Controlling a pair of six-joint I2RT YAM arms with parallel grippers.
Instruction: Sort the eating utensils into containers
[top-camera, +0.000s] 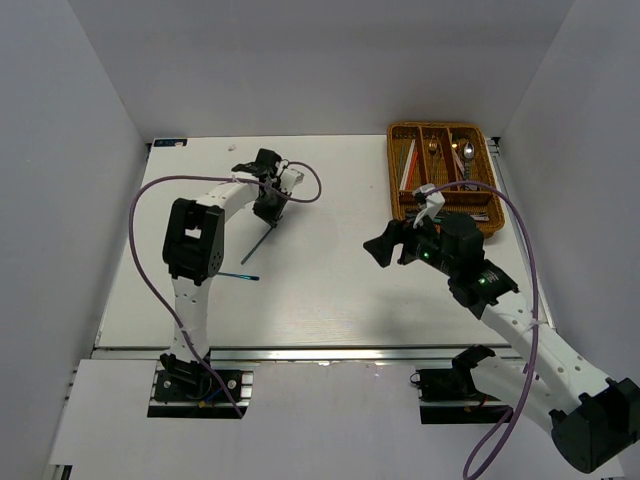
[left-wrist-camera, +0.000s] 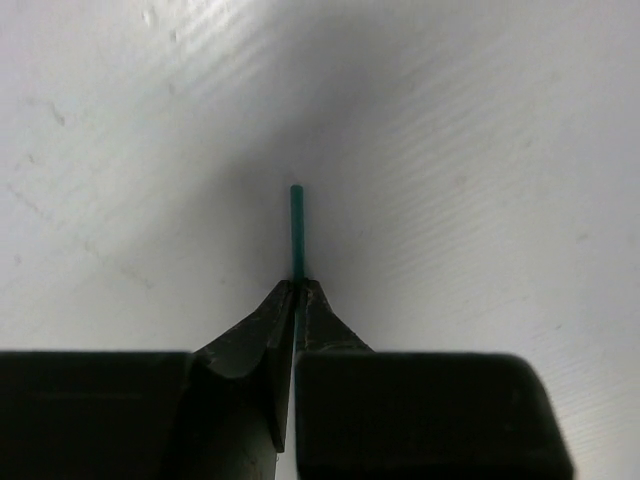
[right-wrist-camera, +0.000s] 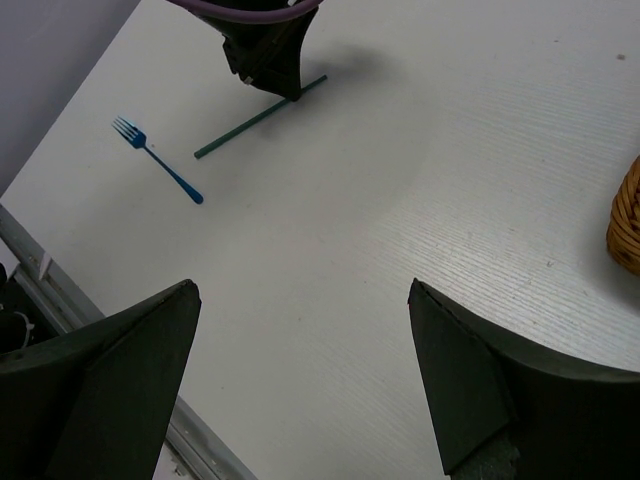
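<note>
In the top view, your left pincer (top-camera: 272, 212) is in the upper left part of the picture. It is pinched onto the top end of a dark chopstick (top-camera: 258, 245). The stick slants down and to the left. A blue fork (top-camera: 238, 276) lies on the table (top-camera: 330, 300) just below the stick's low end. The brown tray (top-camera: 440, 126) sits in the upper right, with spoons and sticks in it. Your right pincer (top-camera: 377, 248) hangs right of the middle, wide open, with nothing in it.

In the left wrist view, the two fingers (left-wrist-camera: 330, 330) squeeze tight on the green chopstick (left-wrist-camera: 296, 230). It pokes straight up from them in the middle of the picture.

In the right wrist view, your right fingers (right-wrist-camera: 110, 370) stand far apart in the bottom corners, holding nothing. At the top, the left pincer (right-wrist-camera: 285, 85) grips one end of the chopstick (right-wrist-camera: 245, 125). The fork (right-wrist-camera: 160, 160) lies to the left of the stick, not touching it. A bit of the tray (right-wrist-camera: 628, 215) shows at the right edge.
</note>
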